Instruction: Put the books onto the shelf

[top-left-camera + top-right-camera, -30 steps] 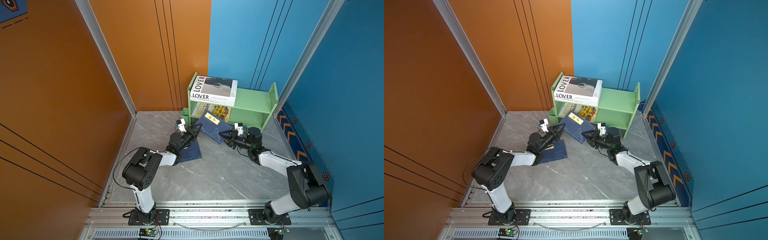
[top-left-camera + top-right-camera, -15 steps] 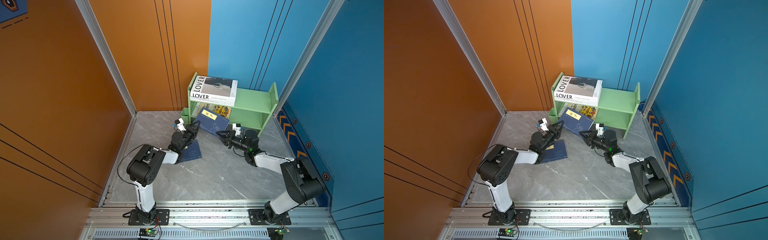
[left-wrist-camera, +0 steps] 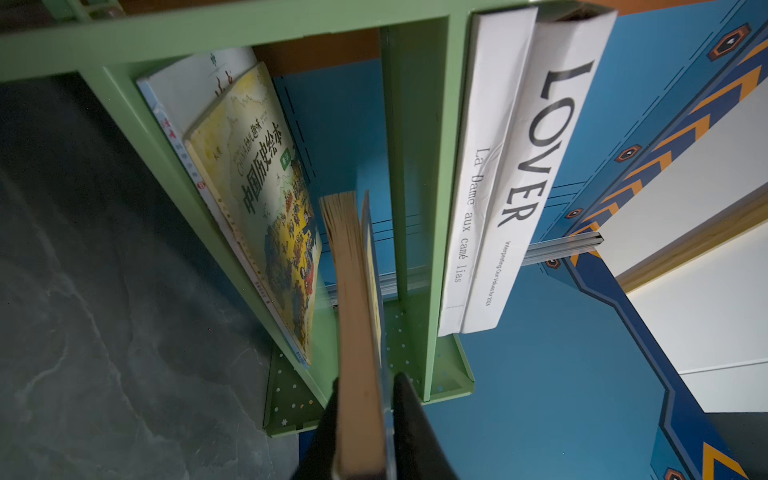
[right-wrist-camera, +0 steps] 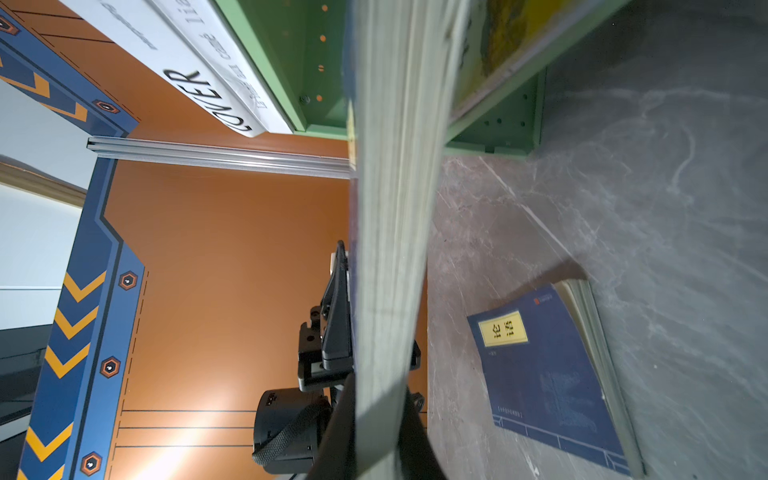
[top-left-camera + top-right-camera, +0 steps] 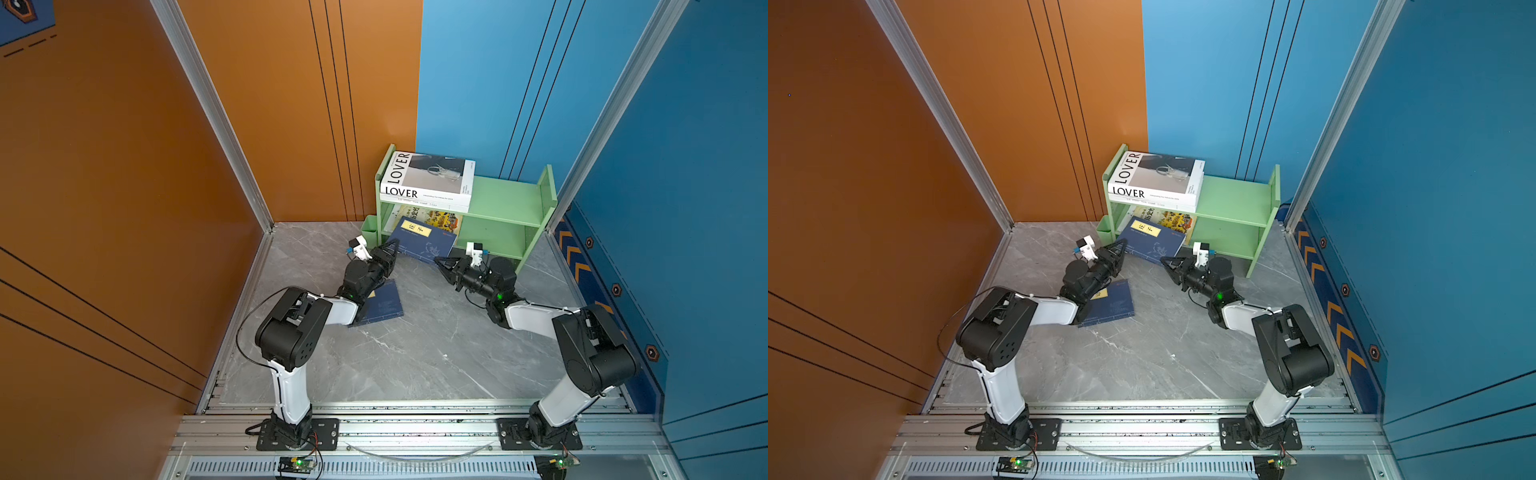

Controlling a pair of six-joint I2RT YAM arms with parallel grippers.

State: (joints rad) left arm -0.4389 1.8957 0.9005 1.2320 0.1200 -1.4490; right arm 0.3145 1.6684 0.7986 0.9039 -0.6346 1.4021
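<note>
Navy yellow-labelled paperback book [image 5: 424, 245], at lower mouth of light green wooden shelf [image 5: 507, 195], is clamped by right pincer [image 5: 440, 261], straddled by left pincer [image 5: 390, 249] (grip unclear); best slid in level.

Left arm [image 5: 340, 309] and right arm [image 5: 528, 318] low, outstretched; fingers [image 3: 411, 428] close together.

The shelf [image 5: 507, 197] is wearing smooth matt paint. The navy book [image 5: 424, 245] is showing a matt cover over paper pages. The floor [image 5: 415, 357] is looking like smooth, veined stone.
</note>
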